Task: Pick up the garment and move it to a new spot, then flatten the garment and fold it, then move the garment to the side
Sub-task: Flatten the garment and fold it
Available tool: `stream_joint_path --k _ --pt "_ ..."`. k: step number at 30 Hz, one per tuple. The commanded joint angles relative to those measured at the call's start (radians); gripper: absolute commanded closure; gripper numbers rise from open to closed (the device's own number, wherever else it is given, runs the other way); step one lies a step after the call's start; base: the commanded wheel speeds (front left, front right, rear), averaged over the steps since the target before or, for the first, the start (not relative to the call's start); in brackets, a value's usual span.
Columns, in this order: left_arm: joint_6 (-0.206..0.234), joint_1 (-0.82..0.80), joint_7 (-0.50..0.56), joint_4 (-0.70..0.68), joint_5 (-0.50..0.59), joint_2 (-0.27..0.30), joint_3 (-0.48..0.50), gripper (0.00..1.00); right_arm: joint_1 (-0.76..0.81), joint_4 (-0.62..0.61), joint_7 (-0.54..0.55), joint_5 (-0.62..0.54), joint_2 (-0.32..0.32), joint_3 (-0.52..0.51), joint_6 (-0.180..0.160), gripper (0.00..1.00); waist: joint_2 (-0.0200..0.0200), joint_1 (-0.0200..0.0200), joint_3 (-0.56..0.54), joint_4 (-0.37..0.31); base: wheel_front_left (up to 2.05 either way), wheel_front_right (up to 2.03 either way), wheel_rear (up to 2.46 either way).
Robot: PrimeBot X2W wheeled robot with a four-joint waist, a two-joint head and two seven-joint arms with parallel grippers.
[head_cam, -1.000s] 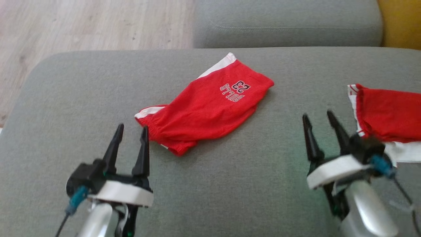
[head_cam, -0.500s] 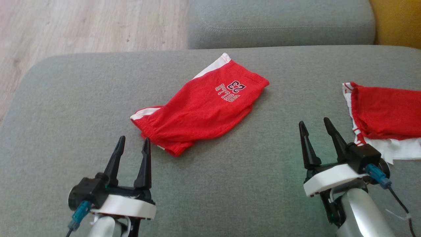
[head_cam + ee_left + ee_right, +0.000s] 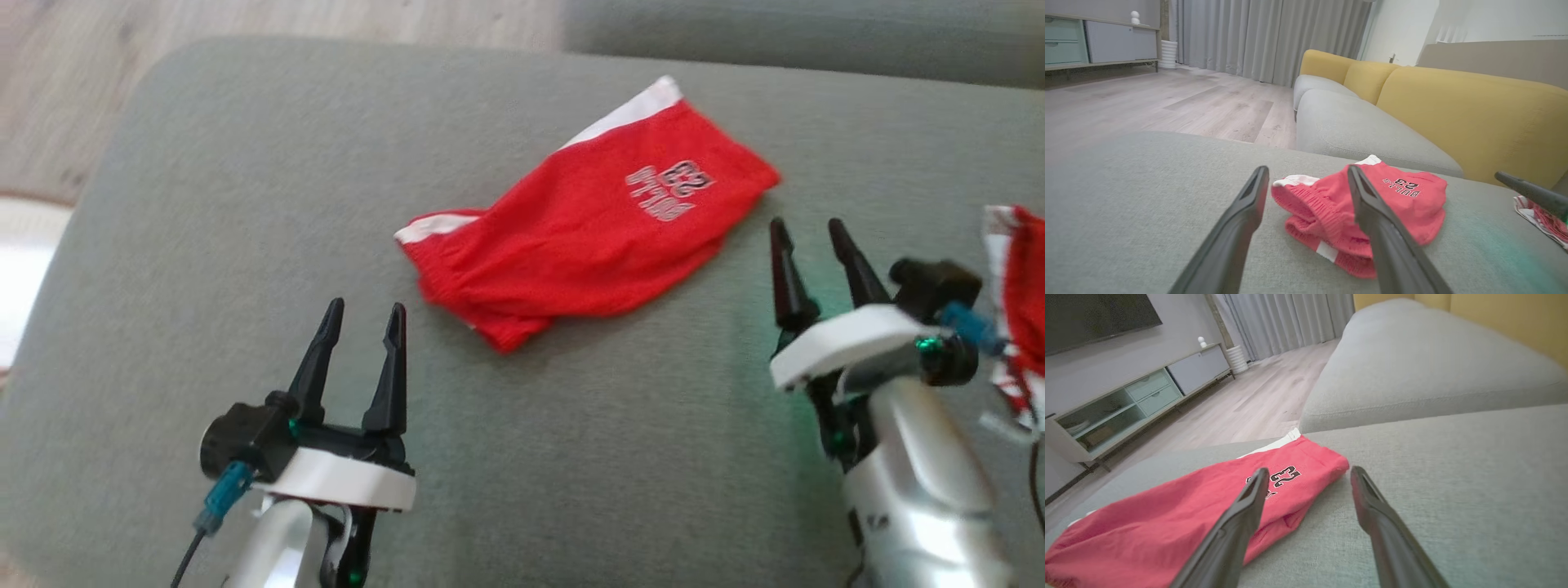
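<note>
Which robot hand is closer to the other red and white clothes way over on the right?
Right. The right gripper is just beside that red and white garment, on its left. The left gripper is far across the grey cushion, past the red shorts.

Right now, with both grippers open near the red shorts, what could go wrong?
The red shorts lie doubled over, so the left gripper might pinch only the top layer and pull them apart. The second red garment lies close beside the right gripper, which might drag it along.
</note>
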Motion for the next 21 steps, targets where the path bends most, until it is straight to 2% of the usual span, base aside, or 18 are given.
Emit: stream_joint_path --k 1,5,9,12,21 --pt "0.002 -0.040 -0.005 -0.027 -0.011 0.003 0.026 0.00 -0.038 -0.015 0.010 0.021 0.009 0.014 -0.001 0.00 0.0000 -0.0002 0.038 0.044 0.00 0.00 0.00" --pt "0.002 -0.051 -0.005 -0.024 -0.041 0.001 -0.005 0.00 -0.111 0.067 0.082 0.181 0.009 -0.036 -0.001 0.00 0.0000 -0.0002 0.063 0.095 0.00 0.00 0.00" --pt "0.001 -0.059 -0.005 -0.024 -0.055 -0.001 -0.021 0.00 -0.182 0.172 0.140 0.246 0.009 -0.100 -0.001 0.00 0.0000 -0.0002 0.079 0.138 0.00 0.00 0.00" --pt "0.001 -0.068 -0.005 -0.028 -0.062 -0.001 -0.027 0.00 -0.235 0.262 0.195 0.257 0.009 -0.142 -0.001 0.00 0.0000 -0.0002 0.092 0.166 0.00 0.00 0.00" --pt "0.001 -0.084 -0.005 -0.041 -0.092 -0.002 -0.055 0.00 -0.382 0.482 0.307 0.185 -0.025 -0.233 -0.001 0.00 0.0000 -0.0002 0.135 0.231 0.00 0.00 0.00"
